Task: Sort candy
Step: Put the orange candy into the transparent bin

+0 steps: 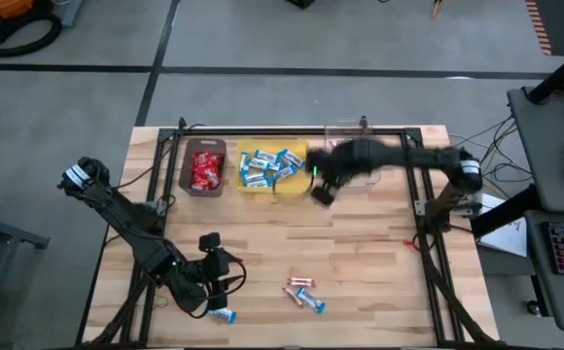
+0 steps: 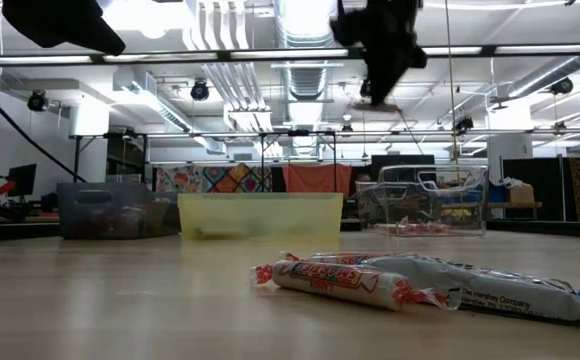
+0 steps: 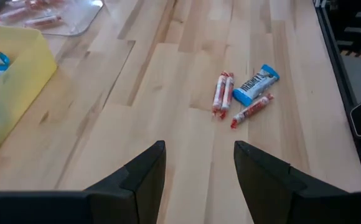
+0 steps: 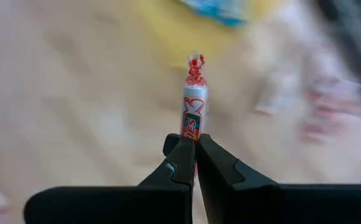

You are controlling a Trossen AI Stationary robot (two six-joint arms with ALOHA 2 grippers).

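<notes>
Overhead, the right end effector [image 1: 321, 185] hangs in the air near the yellow bin's [image 1: 303, 185] right end, with the clear bin [image 1: 345, 126] just beyond it. Its fingers are clenched on one slim stick candy [image 4: 193, 112] – white wrapper with red print and a twisted red end – which juts straight out past the fingertips in the right wrist view. From bench height that arm shows high above the bins, the stick a small pale shape under it.

The left end effector [image 1: 226, 282] hangs in the air over the near left part of the bench [image 1: 379, 253], fingers [image 3: 140, 177] released and spread with nothing between them. One blue-and-white bar [image 1: 224, 314] lies just beside it, at the near edge.

Farther right on the bare wood lies a small cluster – two sticks [image 3: 222, 93] side by side, a blue bar [image 3: 255, 84] and a third stick [image 3: 251, 111] just beside the bar.

The brown bin [image 1: 190, 185] at the far left holds red packets [image 1: 205, 170]; the yellow bin next to it holds blue-and-white bars [image 1: 267, 165]. The clear bin has pinkish sticks on its floor, seen dimly through its wall from bench height.
</notes>
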